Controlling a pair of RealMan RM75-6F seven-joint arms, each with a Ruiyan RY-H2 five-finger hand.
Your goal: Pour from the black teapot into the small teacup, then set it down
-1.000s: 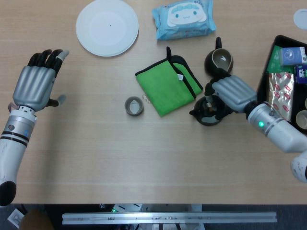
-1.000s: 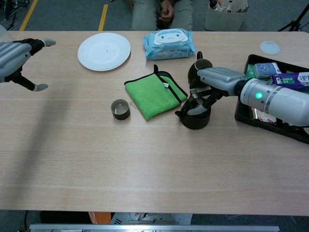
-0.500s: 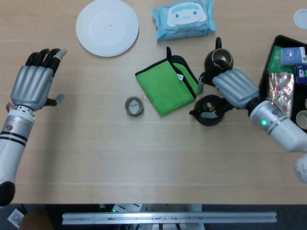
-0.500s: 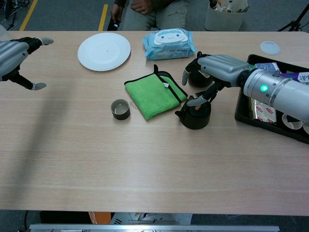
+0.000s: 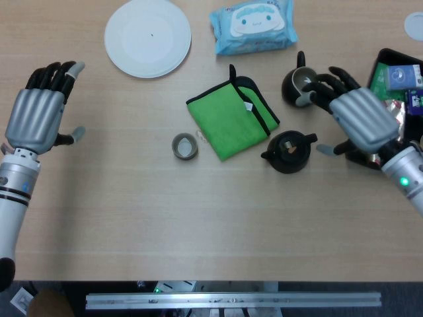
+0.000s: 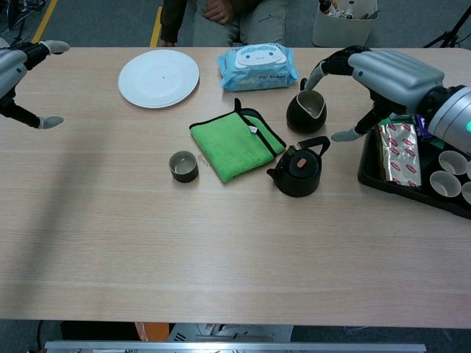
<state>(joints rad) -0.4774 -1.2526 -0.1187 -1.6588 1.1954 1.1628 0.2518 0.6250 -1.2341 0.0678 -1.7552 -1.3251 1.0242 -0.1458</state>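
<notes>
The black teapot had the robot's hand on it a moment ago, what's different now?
The right hand let go of the black teapot and lifted away, up and toward the tray; its fingers are now spread and hold nothing. The left hand drifted slightly outward, open as before. The teapot stands on the table, lid on. The small teacup, green cloth, white plate and wipes pack stayed put.

A robot test lab or workshop floor. A pale wood-grain bench (image 6: 221, 243) stands on grey flooring marked with a yellow line (image 6: 155, 26) beyond the bench's far edge. Also beyond that edge, a seated person (image 6: 221, 16) faces the bench, with a bin (image 6: 344, 26) of odds and ends and a tripod leg (image 6: 450, 33) nearby.
</notes>
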